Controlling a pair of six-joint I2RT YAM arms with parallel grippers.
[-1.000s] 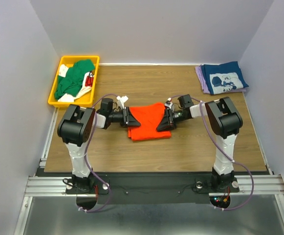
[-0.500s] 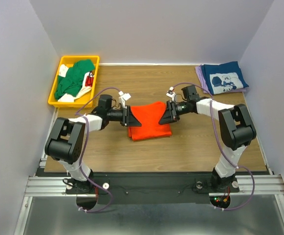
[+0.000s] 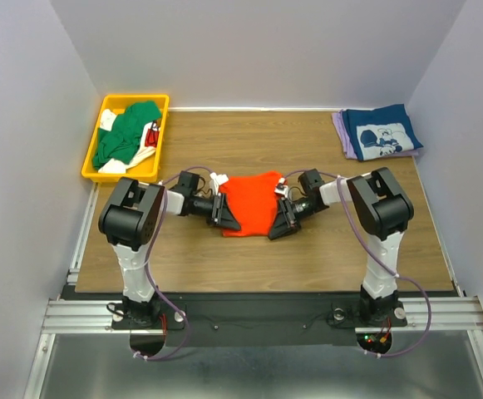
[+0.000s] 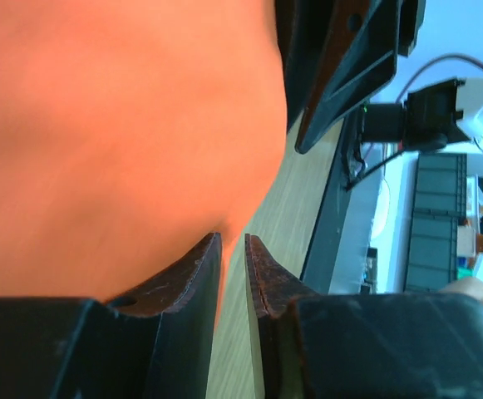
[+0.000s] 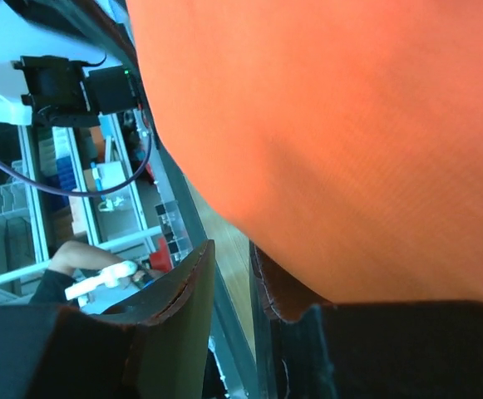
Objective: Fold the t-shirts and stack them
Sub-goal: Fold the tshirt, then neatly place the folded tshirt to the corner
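Observation:
The bright orange t-shirt (image 3: 249, 199) lies partly folded at the table's middle and fills the left wrist view (image 4: 116, 125) and the right wrist view (image 5: 349, 125). My left gripper (image 3: 227, 218) (image 4: 233, 237) is at its near left corner, jaws almost together with orange cloth in the narrow gap. My right gripper (image 3: 279, 224) (image 5: 231, 245) is at its near right corner, jaws close together with cloth draped over one finger. The navy t-shirt (image 3: 382, 131) lies folded on the lavender one (image 3: 338, 125) at the back right. The green t-shirt (image 3: 125, 133) is in the bin.
The yellow plastic bin (image 3: 91, 154) stands at the back left with white cloth and a red item beside the green shirt. Grey walls close in the table on three sides. A metal rail runs along the near edge.
Both grippers have moved toward the near edge. The orange shirt's near edge has drawn in, so it now tapers toward me.

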